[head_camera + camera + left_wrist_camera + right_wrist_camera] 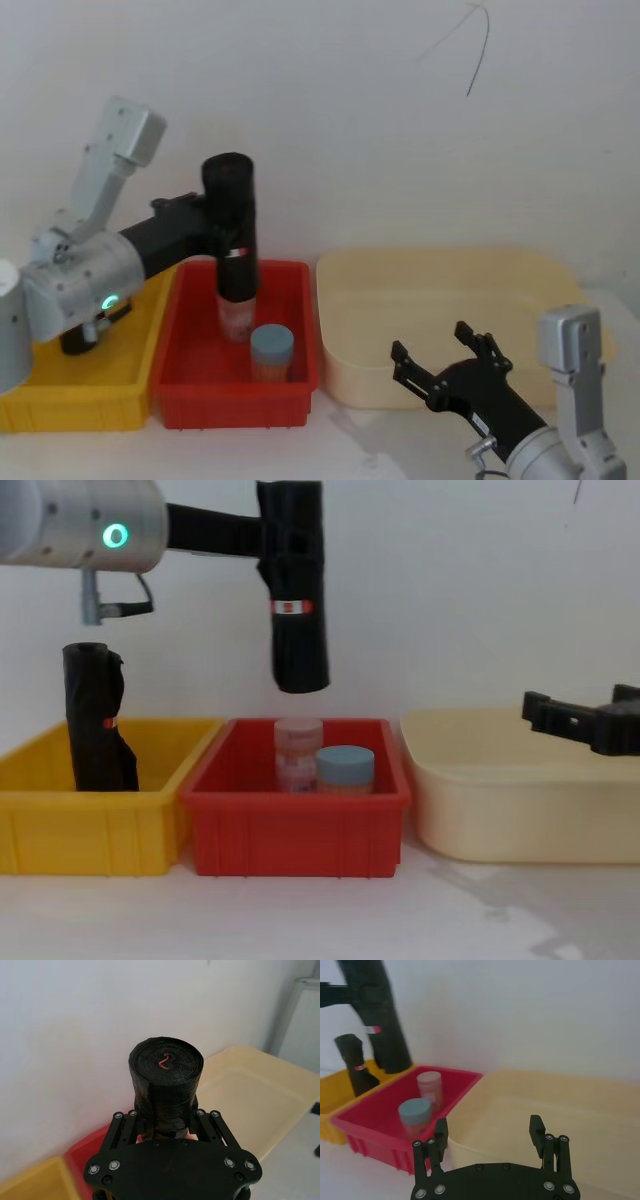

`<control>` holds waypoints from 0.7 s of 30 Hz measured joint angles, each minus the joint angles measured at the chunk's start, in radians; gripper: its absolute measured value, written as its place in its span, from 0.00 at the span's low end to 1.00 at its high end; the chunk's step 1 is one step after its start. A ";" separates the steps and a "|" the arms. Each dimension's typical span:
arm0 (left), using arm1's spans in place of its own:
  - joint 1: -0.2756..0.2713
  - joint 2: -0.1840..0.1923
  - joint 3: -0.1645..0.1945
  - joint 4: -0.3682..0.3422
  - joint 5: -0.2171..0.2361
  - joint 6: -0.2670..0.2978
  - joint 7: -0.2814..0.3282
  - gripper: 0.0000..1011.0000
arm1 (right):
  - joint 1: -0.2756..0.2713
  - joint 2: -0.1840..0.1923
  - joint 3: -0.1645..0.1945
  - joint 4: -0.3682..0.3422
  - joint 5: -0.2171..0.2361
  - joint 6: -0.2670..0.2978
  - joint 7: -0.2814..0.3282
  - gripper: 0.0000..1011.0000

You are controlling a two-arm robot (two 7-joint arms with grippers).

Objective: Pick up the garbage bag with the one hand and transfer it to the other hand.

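A: Left gripper [285, 542], on the green-lit arm, is up high. Its fingers are clamped on the garbage bag [297, 590] near the top end. The roll hangs upright in the air over the red bin [295, 842].

B: Chest view gives the gap under it, clear of the rim. Head view foreshortens: the roll's lower end overlaps the pink-capped jar [235, 315], so height is unreadable there.

A: Left wrist view has the roll's coiled end face, with a reddish fleck at the centre. The label band [290, 606] is hidden there behind the gripper body. Chest view shows it plainly, a little below the fingers.

B: Right gripper [435, 345]?

A: Low, at the near side of the cream tub [520, 810]. Fingers spread wide, nothing between them. Well apart from the roll. Chest view cuts its far side off at the edge.

B: Its wrist view catches a second black roll [355, 1065] standing in the yellow bin [90, 840]. In the head view the left arm covers most of it.

A: Blue-capped jar [345, 768] sits just beside the pink one in the red bin. Touching or not, can't tell.
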 joint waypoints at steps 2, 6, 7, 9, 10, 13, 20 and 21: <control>-0.011 -0.010 0.009 0.008 -0.003 0.002 -0.004 0.43 | 0.008 0.001 -0.002 0.000 0.005 0.011 0.012 0.99; -0.032 -0.033 0.026 0.021 -0.014 0.011 -0.014 0.43 | 0.037 0.003 -0.012 0.000 0.018 0.038 0.044 0.99; -0.035 -0.036 0.029 0.024 -0.015 0.012 -0.015 0.43 | 0.045 0.003 -0.015 0.000 0.019 0.042 0.048 0.99; -0.041 -0.045 0.036 0.028 -0.021 0.017 -0.019 0.43 | 0.061 0.002 -0.024 0.005 0.023 0.055 0.062 0.99; -0.044 -0.048 0.039 0.029 -0.024 0.020 -0.020 0.43 | 0.068 0.002 -0.027 0.007 0.023 0.057 0.065 0.99; -0.049 -0.055 0.044 0.031 -0.030 0.026 -0.024 0.43 | 0.087 -0.002 -0.037 0.016 0.023 0.065 0.076 0.99; -0.060 -0.074 0.059 0.036 -0.050 0.044 -0.034 0.43 | 0.144 -0.019 -0.069 0.057 0.015 0.082 0.098 0.99; -0.060 -0.074 0.059 0.036 -0.050 0.044 -0.034 0.43 | 0.150 -0.022 -0.073 0.062 0.013 0.084 0.100 0.99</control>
